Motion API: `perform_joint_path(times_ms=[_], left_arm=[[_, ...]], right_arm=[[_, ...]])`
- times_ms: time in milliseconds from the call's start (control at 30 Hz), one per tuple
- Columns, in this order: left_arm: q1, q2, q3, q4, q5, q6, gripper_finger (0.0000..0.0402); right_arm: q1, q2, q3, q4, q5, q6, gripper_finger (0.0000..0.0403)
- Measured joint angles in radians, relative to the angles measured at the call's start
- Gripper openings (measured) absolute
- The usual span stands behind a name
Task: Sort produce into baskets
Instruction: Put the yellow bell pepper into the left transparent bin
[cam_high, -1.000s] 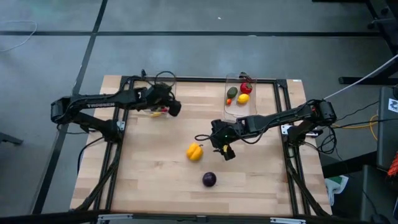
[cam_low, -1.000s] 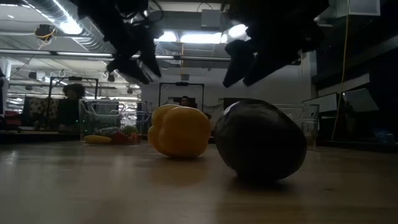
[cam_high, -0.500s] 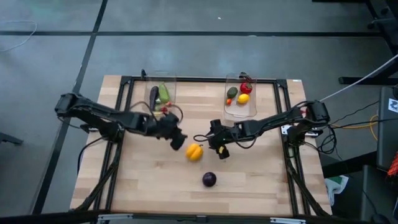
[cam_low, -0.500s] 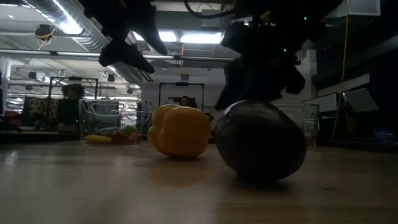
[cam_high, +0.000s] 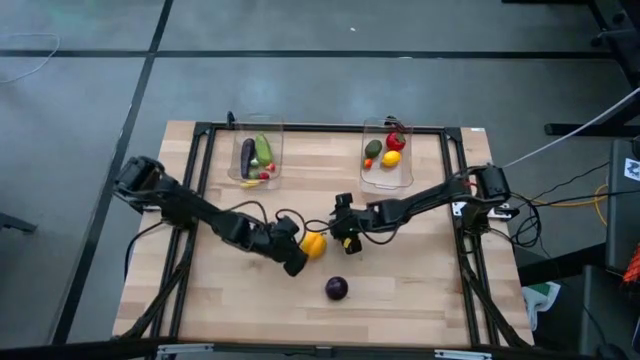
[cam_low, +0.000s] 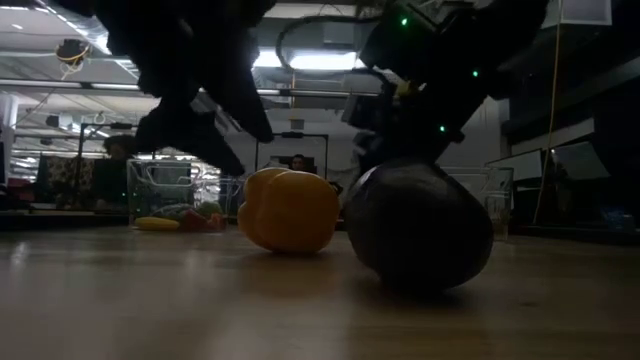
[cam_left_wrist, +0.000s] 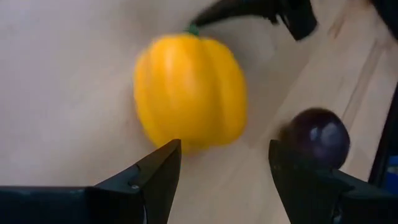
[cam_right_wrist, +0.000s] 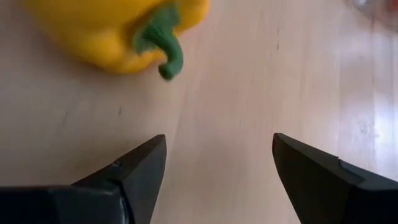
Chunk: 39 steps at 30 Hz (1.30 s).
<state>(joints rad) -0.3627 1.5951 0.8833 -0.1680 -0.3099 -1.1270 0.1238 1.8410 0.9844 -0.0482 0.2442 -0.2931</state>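
Two grippers flank your yellow pepper (cam_high: 313, 244) mid-table, left gripper (cam_high: 296, 262) and right gripper (cam_high: 347, 238) both with jaws spread and empty, the purple round piece (cam_high: 336, 288) lying nearby, apart.

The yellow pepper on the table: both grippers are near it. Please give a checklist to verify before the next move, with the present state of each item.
1. Left gripper open: ok.
2. Right gripper open: ok.
3. Yellow pepper free on the table, in neither gripper: ok.
4. Only one arm at the pepper: not ok; both grippers flank it.
5. Purple round piece apart from the pepper: ok.
6. Which basket, left or right, suits the pepper: cannot tell.
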Motion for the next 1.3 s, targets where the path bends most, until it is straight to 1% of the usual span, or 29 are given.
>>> perform_joint_path(times_ms=[300,433,567,967,1133,1300], left_arm=[[-0.03,0.084,0.0,-0.006,0.012,-0.091,0.0237],[-0.031,0.088,0.001,-0.04,0.008,-0.124,0.0237],[-0.03,0.09,0.0,-0.066,-0.016,-0.154,0.0237],[-0.028,0.09,0.0,-0.145,-0.044,-0.253,0.0237],[-0.028,0.09,0.0,-0.148,-0.042,-0.263,0.0237],[-0.028,0.09,0.0,-0.168,-0.043,-0.284,0.0237]], right_arm=[[0.0,0.046,0.0,0.099,0.018,0.001,0.0291],[0.0,0.044,0.0,0.15,0.042,0.001,0.0291],[0.0,0.041,0.0,0.195,0.044,0.001,0.0291],[0.001,0.041,0.003,0.239,0.034,0.0,0.0291],[0.001,0.041,0.043,0.23,0.033,0.0,0.0291],[0.001,0.04,0.093,0.224,-0.009,0.0,0.0291]])
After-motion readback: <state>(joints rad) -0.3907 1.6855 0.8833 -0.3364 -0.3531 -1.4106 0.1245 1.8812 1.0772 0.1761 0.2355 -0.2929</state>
